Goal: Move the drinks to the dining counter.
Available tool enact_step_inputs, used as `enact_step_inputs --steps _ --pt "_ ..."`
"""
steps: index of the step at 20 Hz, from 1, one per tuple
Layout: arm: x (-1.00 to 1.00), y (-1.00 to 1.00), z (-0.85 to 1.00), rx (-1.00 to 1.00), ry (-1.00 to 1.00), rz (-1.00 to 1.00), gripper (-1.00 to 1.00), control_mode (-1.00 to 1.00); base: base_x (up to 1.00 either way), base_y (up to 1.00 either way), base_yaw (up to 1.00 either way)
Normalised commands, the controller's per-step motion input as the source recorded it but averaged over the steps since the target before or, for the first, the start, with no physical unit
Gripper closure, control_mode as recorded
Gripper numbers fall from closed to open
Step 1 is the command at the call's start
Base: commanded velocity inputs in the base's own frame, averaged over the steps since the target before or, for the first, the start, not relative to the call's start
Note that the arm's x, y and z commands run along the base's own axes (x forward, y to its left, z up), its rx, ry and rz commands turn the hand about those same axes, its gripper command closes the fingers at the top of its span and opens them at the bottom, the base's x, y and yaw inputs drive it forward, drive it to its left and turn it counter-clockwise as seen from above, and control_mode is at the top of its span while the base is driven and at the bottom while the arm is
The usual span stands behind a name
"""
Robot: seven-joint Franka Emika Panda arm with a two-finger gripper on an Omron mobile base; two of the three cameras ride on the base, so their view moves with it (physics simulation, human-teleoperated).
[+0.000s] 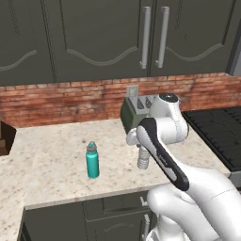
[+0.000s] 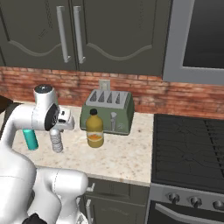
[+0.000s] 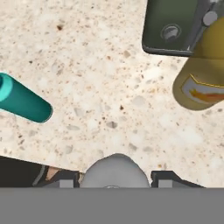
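My gripper (image 3: 114, 180) points down over the wall counter, with the small clear water bottle (image 3: 114, 169) between its two finger tips; they press against both its sides. The bottle (image 1: 142, 159) hangs upright under the hand (image 2: 56, 131), at or just above the stone. The teal bottle (image 1: 92, 160) with a grey cap stands to the left. To the right, in front of the toaster, the yellow-orange juice bottle (image 2: 94, 128) stands with its black cap on. The dining counter is out of view.
A green-grey toaster (image 2: 112, 110) sits against the brick wall. A black stove (image 2: 188, 148) adjoins the counter (image 1: 52, 160) on the right. Dark cabinets hang above. A brown object (image 1: 4, 138) sits at the counter's far left.
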Motion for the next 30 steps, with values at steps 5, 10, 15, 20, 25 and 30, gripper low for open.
enact_step_inputs --steps 5,10,15,20,25,30 --pt "-0.46 -0.01 0.78 0.0 0.0 -0.06 1.0 -1.0 0.0 0.0 0.0" --pt "-0.52 -0.04 0.97 0.0 0.0 -0.12 1.0 -1.0 0.0 0.0 0.0" --pt "-0.43 -0.22 0.93 0.0 0.07 -0.12 1.0 -1.0 0.0 0.0 0.0" --pt "-0.4 -0.18 0.44 0.0 0.17 -0.06 1.0 -1.0 0.0 0.0 0.0" --pt "-0.13 -0.03 0.24 0.0 0.01 -0.01 1.0 -1.0 0.0 0.0 0.0" --pt "-0.06 0.0 0.16 -0.02 -0.14 0.0 1.0 -1.0 0.0 0.0 0.0"
